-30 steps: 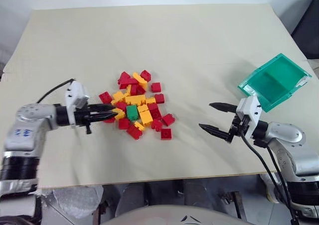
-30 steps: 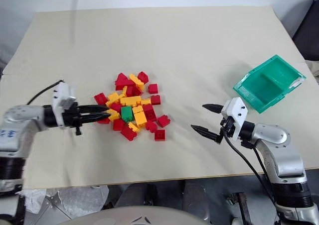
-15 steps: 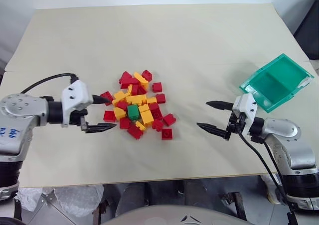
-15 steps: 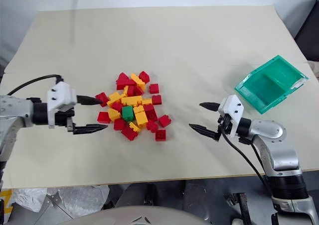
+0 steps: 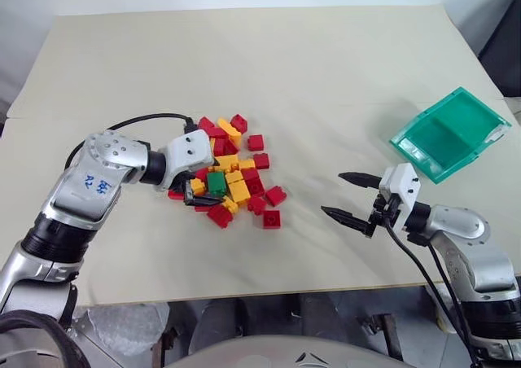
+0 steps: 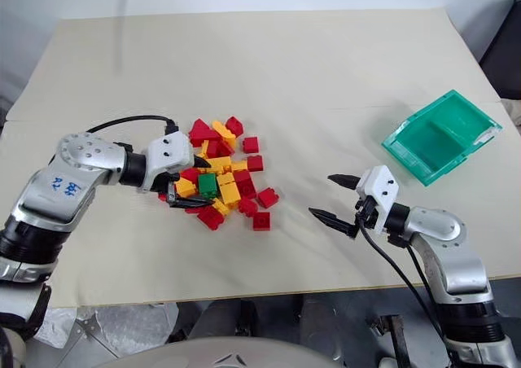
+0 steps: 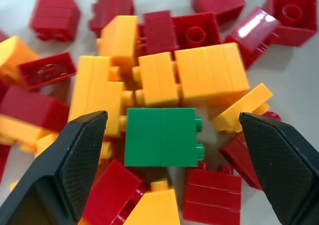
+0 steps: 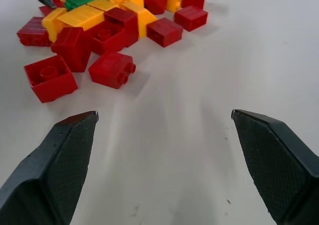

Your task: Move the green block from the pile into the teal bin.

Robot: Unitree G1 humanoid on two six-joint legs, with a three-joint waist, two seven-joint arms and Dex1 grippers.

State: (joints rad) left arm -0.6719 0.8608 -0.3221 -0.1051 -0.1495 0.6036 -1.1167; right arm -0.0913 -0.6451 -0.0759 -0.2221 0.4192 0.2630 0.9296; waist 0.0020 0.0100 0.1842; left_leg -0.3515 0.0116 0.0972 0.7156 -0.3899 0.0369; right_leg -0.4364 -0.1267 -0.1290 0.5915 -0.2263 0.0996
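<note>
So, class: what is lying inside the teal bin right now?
Nothing can be seen inside the teal bin: its floor and low walls look bare. The green block sits in the pile, between the open fingers of the left gripper.

Small green plastic studded brick (image 5: 216, 182): lower edge fully visible in the left wrist view.
Left hand (image 5: 195, 187): upper finger partly hidden behind its white housing.
Translucent teal rectangular plastic tray (image 5: 480, 112): white label text too small to read.
Beige table (image 5: 326, 83): near corners cut off.
</note>
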